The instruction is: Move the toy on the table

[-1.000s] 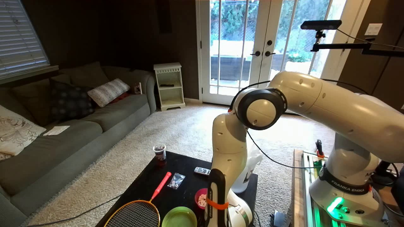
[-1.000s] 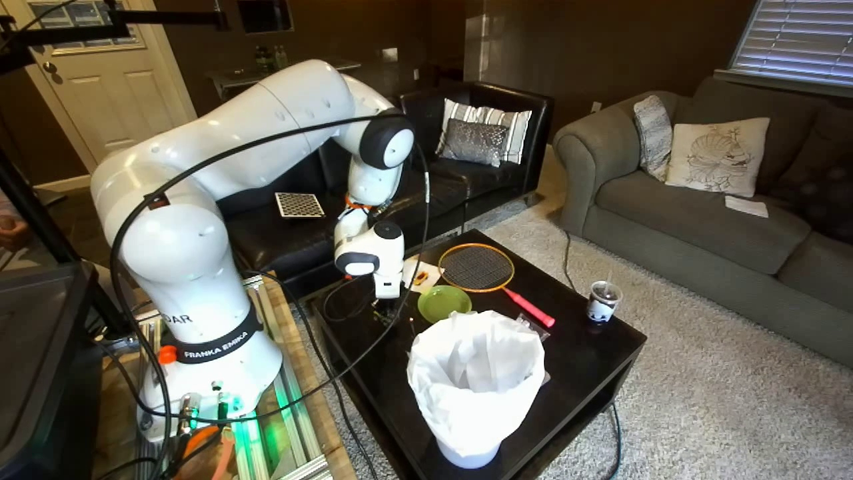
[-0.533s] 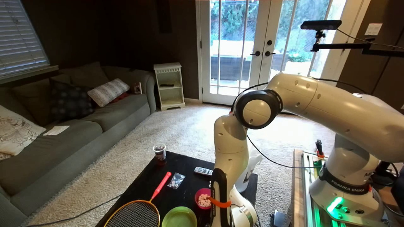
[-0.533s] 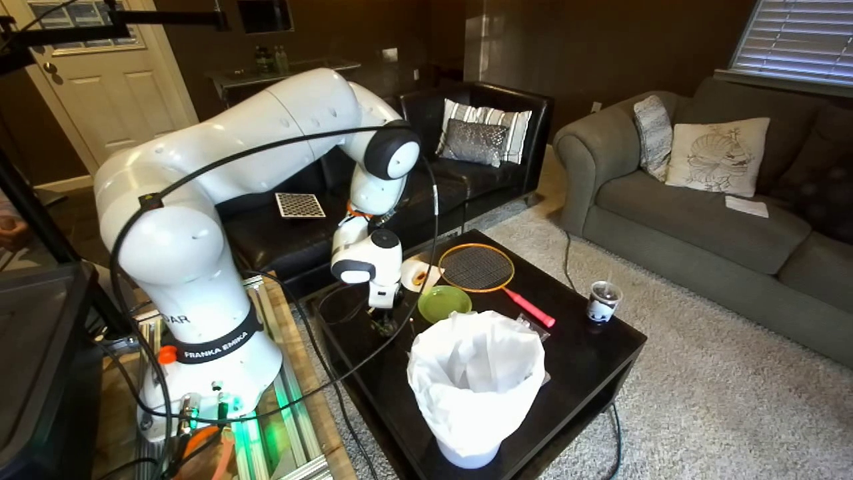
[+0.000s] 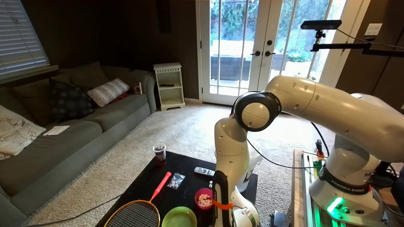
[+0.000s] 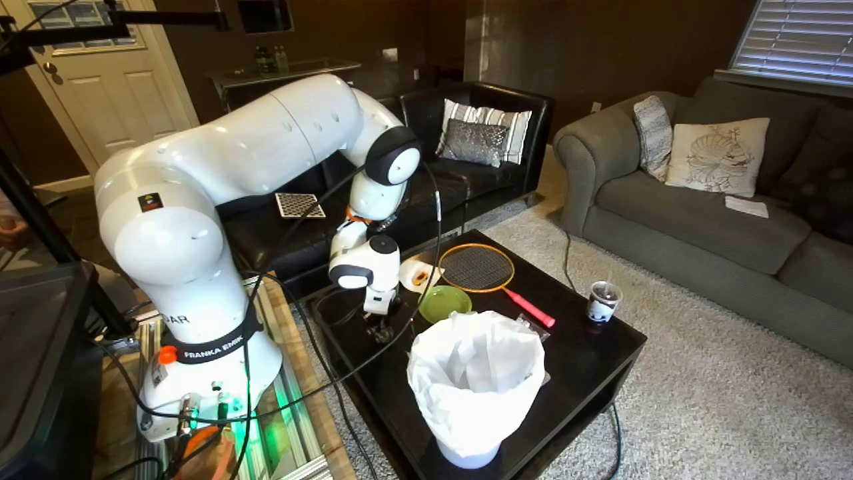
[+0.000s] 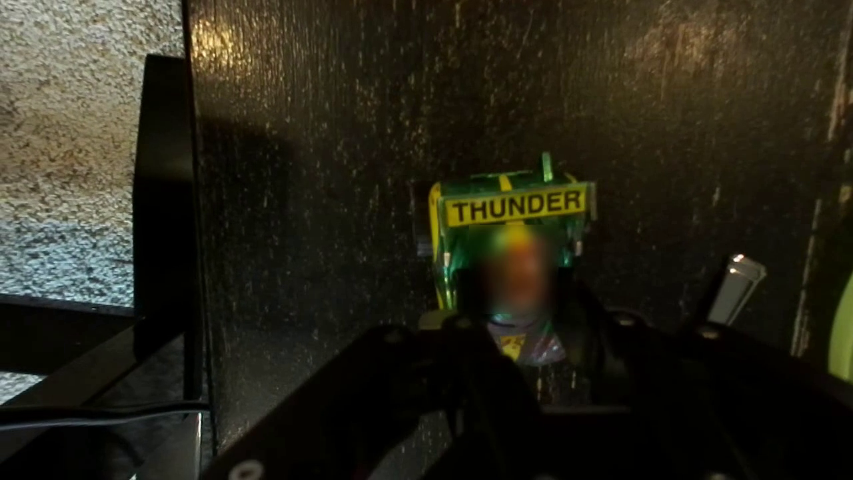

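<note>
The toy [image 7: 516, 207] is a green and yellow car-like thing with the word THUNDER on its rear strip. In the wrist view it is over the black table top [image 7: 346, 100], which also shows in both exterior views [image 5: 186, 162] [image 6: 573, 383]. My gripper [image 7: 524, 300] has its dark fingers apart, one on each side of the toy's front part. Whether the pads touch it cannot be seen. In an exterior view the gripper [image 6: 381, 330] is low at the table's near side, and the toy cannot be made out there.
A white-lined bin [image 6: 476, 373], a green bowl [image 6: 444, 304] and a racket [image 6: 476, 268] are on the table. So are a pink bowl of pale bits [image 5: 204, 200], a remote [image 5: 204, 171], a clear bag [image 5: 176, 180] and a drink cup [image 6: 604, 302]. A metal piece [image 7: 736, 287] is right of the toy.
My arm has lowered and shifted slightly toward its base, so the pink bowl and remote show more. The cable over the arm has dropped. The other table objects have not moved.
</note>
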